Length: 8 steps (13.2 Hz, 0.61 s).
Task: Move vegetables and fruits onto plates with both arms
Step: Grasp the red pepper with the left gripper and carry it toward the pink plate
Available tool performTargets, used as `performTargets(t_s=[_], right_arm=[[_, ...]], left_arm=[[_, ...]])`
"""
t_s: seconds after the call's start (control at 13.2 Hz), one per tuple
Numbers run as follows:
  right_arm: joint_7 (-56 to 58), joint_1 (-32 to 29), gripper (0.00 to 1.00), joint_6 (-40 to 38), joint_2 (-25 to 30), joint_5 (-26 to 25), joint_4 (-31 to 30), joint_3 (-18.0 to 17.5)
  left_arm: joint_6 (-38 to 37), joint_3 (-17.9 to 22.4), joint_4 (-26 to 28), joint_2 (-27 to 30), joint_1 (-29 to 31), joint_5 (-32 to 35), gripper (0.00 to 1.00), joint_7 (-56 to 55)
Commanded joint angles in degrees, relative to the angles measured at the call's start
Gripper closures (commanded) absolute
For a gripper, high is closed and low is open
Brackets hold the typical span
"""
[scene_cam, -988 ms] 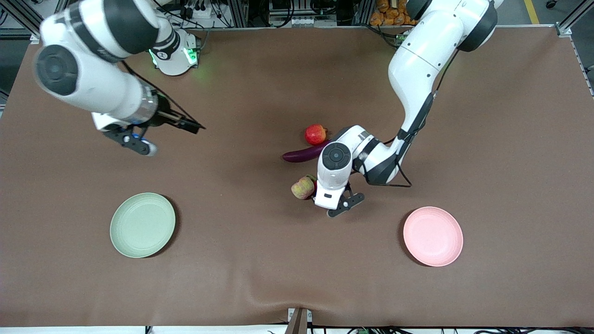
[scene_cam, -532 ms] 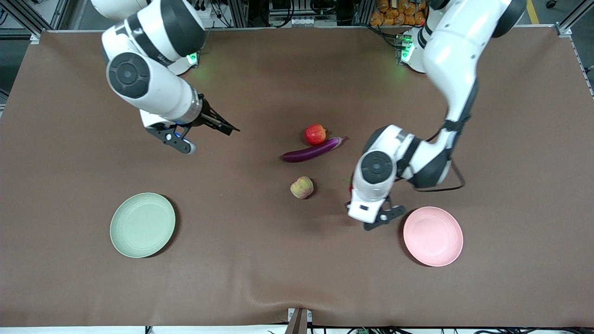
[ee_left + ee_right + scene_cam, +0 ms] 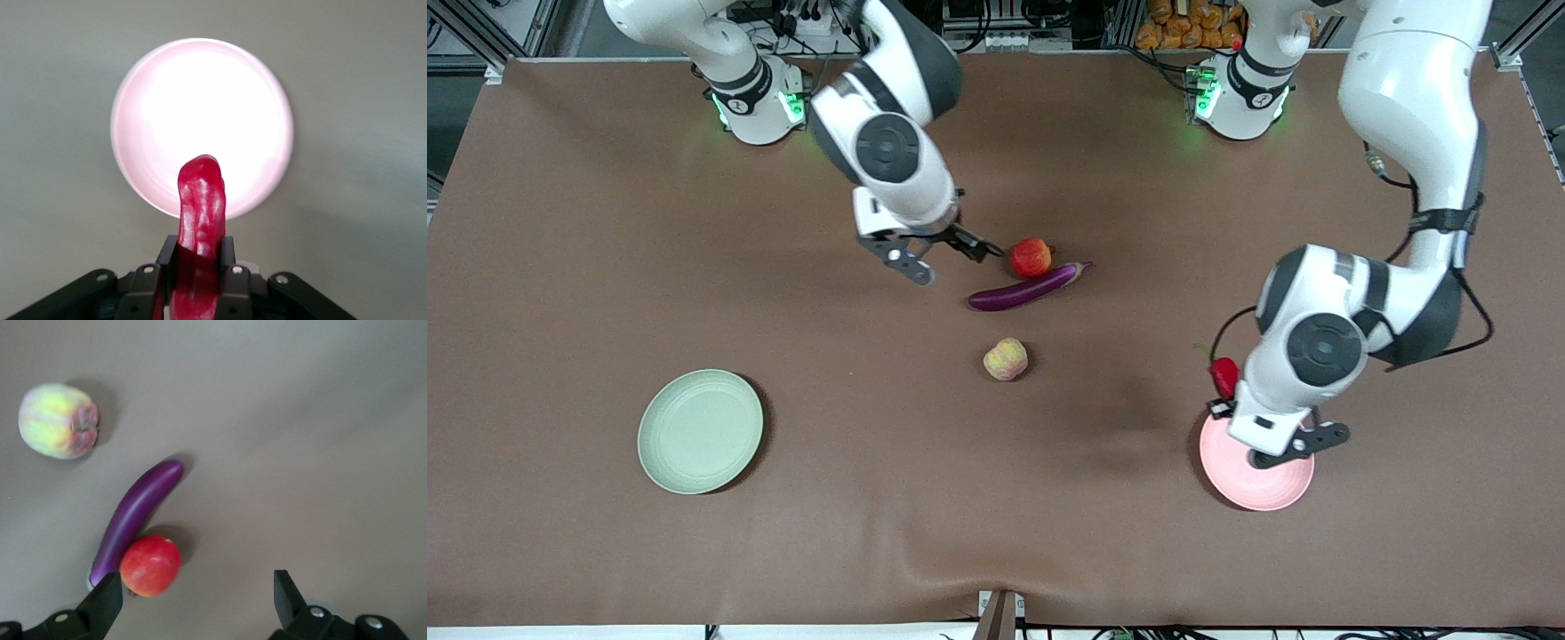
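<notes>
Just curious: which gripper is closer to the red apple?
Right. The right gripper hangs open beside the apple; the left gripper holds the chili pepper over the pink plate.

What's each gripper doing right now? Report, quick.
Left gripper: shut on the chili, over the pink plate.
Right gripper: open, holding nothing, over the table beside the apple and eggplant.

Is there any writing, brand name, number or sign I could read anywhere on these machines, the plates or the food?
None can be read.
Right arm's base: a small dark mark beside its green light, too small to read.
Left arm's base: a similar mark, also too small to read.
Green plate, pink plate, red chili pepper, eggplant, both fruits: no text.
</notes>
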<state>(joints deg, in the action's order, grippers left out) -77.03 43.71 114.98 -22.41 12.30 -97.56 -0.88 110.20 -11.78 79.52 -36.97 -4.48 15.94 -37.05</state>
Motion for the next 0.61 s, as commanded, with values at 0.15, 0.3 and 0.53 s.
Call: performTargets(t_s=[0.15,0.3,0.53], right_arm=[[-7.96,8.49,0.0,9.2,-7.55,-3.49,2.81,0.79],[-7.26,10.07,0.0,11.05,-9.13,-8.67,2.81,0.79],[-7.08,12.1,0.0,16.4,-12.38,-14.57,2.98,0.7]], left_arm=[[2.64,-0.7,0.37,-4.68,6.85,1.28,1.0,11.9],[4.14,-0.26,0.37,-5.38,7.98,1.28,1.0,16.29],[6.51,-0.26,0.29,-6.35,9.57,1.55,1.0,22.01]])
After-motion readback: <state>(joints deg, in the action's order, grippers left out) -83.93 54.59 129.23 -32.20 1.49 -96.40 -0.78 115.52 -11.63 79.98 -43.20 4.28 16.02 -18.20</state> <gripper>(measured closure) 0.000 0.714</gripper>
